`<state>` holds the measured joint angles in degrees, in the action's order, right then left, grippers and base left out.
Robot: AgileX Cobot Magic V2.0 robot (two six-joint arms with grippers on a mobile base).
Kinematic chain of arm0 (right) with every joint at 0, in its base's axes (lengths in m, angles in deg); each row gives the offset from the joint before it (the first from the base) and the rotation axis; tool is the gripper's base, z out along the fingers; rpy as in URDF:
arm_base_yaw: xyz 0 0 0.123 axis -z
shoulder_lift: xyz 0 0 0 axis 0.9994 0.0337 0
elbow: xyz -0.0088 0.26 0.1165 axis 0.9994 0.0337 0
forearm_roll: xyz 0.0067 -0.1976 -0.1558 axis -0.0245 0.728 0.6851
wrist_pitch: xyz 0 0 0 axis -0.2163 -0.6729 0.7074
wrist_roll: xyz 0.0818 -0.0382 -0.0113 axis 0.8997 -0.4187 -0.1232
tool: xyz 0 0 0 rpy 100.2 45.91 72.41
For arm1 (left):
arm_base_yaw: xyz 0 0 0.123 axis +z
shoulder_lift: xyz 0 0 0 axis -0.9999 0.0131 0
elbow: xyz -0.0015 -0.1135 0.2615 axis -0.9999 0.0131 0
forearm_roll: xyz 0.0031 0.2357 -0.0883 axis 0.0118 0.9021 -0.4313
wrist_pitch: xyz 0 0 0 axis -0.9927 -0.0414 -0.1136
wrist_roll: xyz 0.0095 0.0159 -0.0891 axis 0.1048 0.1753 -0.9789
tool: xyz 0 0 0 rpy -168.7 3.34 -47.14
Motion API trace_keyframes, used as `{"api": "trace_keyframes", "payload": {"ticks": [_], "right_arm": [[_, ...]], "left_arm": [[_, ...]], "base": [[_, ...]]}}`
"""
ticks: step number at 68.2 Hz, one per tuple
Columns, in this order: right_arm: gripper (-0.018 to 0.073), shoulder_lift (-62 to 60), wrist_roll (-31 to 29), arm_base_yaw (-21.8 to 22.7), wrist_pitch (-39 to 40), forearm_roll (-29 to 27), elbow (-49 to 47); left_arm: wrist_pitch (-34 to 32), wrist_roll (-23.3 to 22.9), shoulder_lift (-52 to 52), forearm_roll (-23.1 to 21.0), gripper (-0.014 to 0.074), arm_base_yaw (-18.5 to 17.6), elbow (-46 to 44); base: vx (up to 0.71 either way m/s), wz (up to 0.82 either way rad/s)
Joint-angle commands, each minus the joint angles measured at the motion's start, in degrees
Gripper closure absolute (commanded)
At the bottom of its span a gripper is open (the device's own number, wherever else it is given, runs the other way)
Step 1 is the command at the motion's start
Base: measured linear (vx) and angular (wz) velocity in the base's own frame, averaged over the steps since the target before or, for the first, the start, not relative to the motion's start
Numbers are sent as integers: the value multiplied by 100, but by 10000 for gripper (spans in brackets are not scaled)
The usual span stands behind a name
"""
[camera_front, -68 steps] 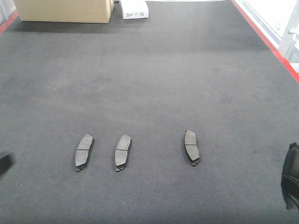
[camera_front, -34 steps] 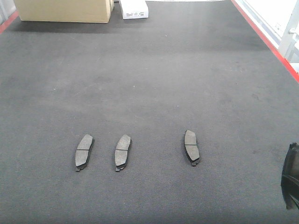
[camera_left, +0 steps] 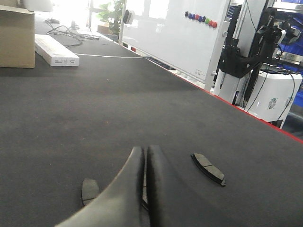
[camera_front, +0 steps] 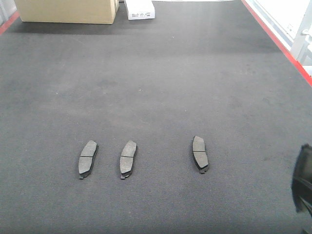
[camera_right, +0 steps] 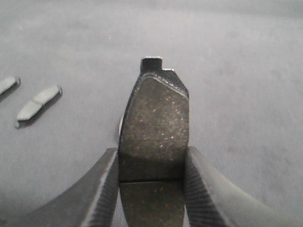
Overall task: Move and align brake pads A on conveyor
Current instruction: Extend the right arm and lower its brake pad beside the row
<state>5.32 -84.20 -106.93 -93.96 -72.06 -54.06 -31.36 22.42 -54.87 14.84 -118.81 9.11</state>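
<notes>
1. Currently the right gripper (camera_right: pixel 151 182) is clamped on one flat dark-grey brake pad (camera_right: pixel 155 137). Its two black ribbed fingers (camera_right: pixel 97 189) press against the pad's long edges, one on each side, just about at the groove across the pad's middle. The pad's far end, with its small tab, projects forward past the fingertips, above the wide dark-grey felt-like conveyor belt (camera_front: pixel 161 83); whether the pad touches the belt cannot be told.
2. In the front view the right gripper appears only as a blurred dark shape (camera_front: pixel 303 187) at the right border of the frame.
3. The left gripper (camera_left: pixel 145 156) has its two black curved fingers (camera_left: pixel 163 189) pressed together with nothing between them. It sits well above the belt.
4. Three further dark-grey pads lie flat on the belt, well apart from the right gripper and to its left.
   - The nearest pad (camera_front: pixel 200 153) lies alone; from the left wrist camera it shows ahead and to the right of the left fingertips (camera_left: pixel 208 168).
   - The middle pad (camera_front: pixel 128 159) and the leftmost pad (camera_front: pixel 88 159) lie side by side, near each other, roughly parallel and not touching.
   - All three lie lengthwise along the belt, with a wider gap between the nearest pad and the middle pad.
5. Far beyond both grippers, at the belt's far end, stand a tan cardboard box (camera_front: pixel 66 10) and, beside it, a flat white carton (camera_front: pixel 140 9).
6. A red edge strip (camera_front: pixel 280 44) borders the belt on the right gripper's side.
</notes>
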Motion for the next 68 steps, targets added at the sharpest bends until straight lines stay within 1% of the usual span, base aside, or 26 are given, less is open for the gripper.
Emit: {"api": "trace_keyframes", "payload": {"ticks": [1, 19, 30, 36, 44, 51, 57, 64, 68], "right_arm": [[545, 441, -6, 3, 965, 50, -187], [543, 2347, 18, 3, 1758, -12, -567], [543, 3589, -12, -15, 2333, -465, -958], [543, 4136, -12, -233, 2414, -616, -1193], [540, 4907, -7, -769, 2491, -730, -1546], [538, 5531, -6, -1075, 2470, -1000, -1945], [534, 6038, -6, -1204, 2410, -1363, -2306], [530, 6587, -6, -1204, 2315, -1838, -2728], [528, 6883, -6, -1204, 2303, -2000, -2946]], "left_arm": [[-386, -25, 64, 13, 603, -20, -135], [-386, -25, 64, 13, 603, -20, -135], [-386, -25, 64, 13, 603, -20, -135], [-386, -25, 64, 13, 603, -20, -135], [-386, -25, 64, 13, 603, -20, -135], [-386, -25, 64, 13, 603, -20, -135], [-386, -25, 64, 13, 603, -20, -135], [-386, -25, 64, 13, 603, -20, -135], [-386, -25, 64, 13, 603, -20, -135]], "base": [[0, 0], [0, 0], [0, 0], [0, 0], [0, 0], [0, 0], [0, 0], [0, 0], [0, 0]]}}
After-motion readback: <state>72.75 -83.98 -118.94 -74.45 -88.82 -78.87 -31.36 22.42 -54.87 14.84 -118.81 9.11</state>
